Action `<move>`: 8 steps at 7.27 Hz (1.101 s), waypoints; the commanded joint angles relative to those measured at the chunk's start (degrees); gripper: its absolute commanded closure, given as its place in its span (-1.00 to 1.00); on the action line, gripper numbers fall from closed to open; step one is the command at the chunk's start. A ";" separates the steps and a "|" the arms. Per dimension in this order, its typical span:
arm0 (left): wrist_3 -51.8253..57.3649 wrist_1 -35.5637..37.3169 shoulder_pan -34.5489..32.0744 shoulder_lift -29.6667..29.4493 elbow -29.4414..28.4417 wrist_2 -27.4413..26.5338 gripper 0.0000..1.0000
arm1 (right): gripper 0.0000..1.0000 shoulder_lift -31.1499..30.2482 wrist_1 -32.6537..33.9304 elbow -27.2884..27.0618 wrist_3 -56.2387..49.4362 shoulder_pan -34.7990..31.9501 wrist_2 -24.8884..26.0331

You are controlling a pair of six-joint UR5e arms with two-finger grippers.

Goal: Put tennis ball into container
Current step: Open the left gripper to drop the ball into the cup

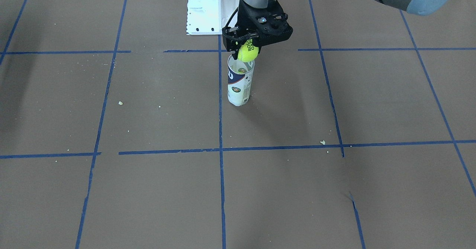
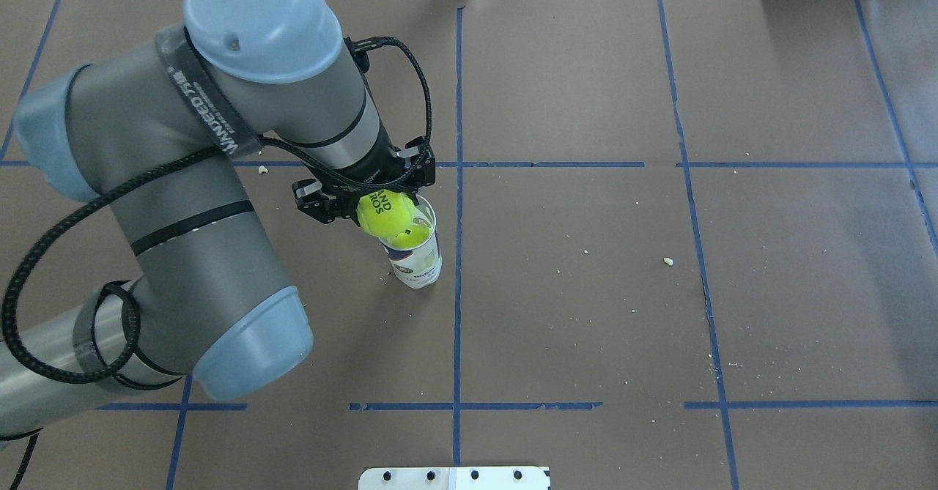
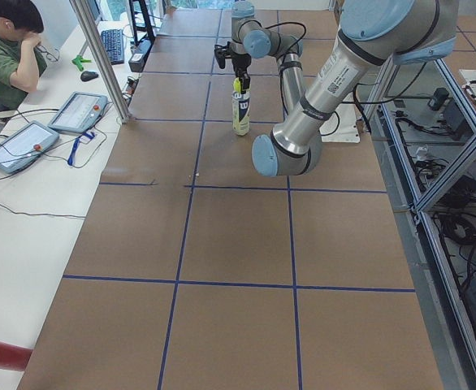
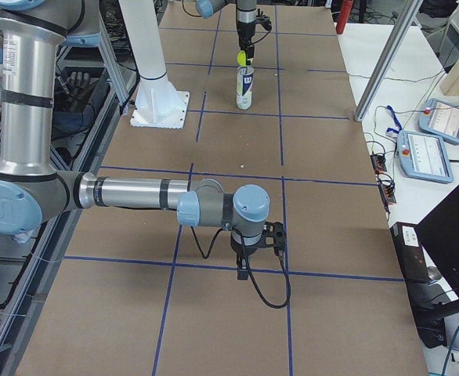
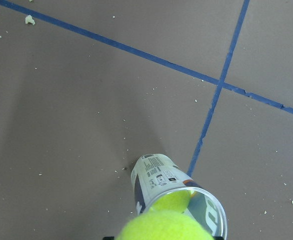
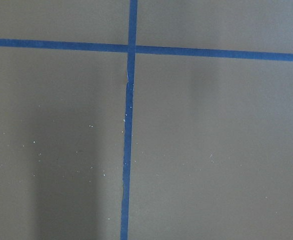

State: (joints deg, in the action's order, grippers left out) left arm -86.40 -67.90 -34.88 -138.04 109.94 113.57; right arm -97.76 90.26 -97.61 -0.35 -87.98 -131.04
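Note:
My left gripper (image 1: pixel 244 45) is shut on the yellow-green tennis ball (image 1: pixel 248 52), which shows black lettering. It hangs just over the open mouth of the container (image 1: pixel 240 87), a clear upright tube with a white and navy label. From overhead the held tennis ball (image 2: pixel 384 210) covers the near-left rim of the container (image 2: pixel 419 264), and a second ball (image 2: pixel 412 237) sits inside. The left wrist view shows the held tennis ball (image 5: pixel 161 227) at the bottom edge above the container (image 5: pixel 156 175). My right gripper (image 4: pixel 257 239) points down near the table, far from the tube; it is open.
The white robot base plate (image 1: pixel 202 12) stands just behind the tube. Blue tape lines and small crumbs (image 1: pixel 322 142) mark the brown table. An operator (image 3: pixel 6 49) sits at a side desk with tablets (image 3: pixel 77 110). A metal post (image 4: pixel 386 59) stands at the table edge.

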 commanded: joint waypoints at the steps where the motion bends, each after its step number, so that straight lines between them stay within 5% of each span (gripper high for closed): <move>1: -0.26 -0.13 0.34 -0.56 -1.13 -0.45 0.22 | -1.00 -0.06 0.00 0.06 0.00 0.00 0.00; 2: -0.17 -0.13 0.25 -0.56 -1.22 -0.46 0.13 | -1.00 0.03 0.00 0.06 0.00 0.00 0.00; 3: -0.17 -0.13 0.34 -0.56 -1.13 -0.46 -0.30 | -1.00 0.03 0.00 0.06 0.00 0.00 0.00; 4: -0.17 -0.13 0.34 -0.56 -1.13 -0.46 -0.99 | -1.00 -0.06 0.00 0.06 0.00 0.00 0.00; 8: -0.17 -0.13 0.25 -0.56 -1.04 -0.46 -1.00 | -1.00 0.03 0.00 -0.03 0.00 0.00 0.00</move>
State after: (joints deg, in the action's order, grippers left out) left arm -86.57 -68.03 -34.59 -138.58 108.82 113.11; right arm -97.76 90.26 -97.59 -0.35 -87.98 -131.04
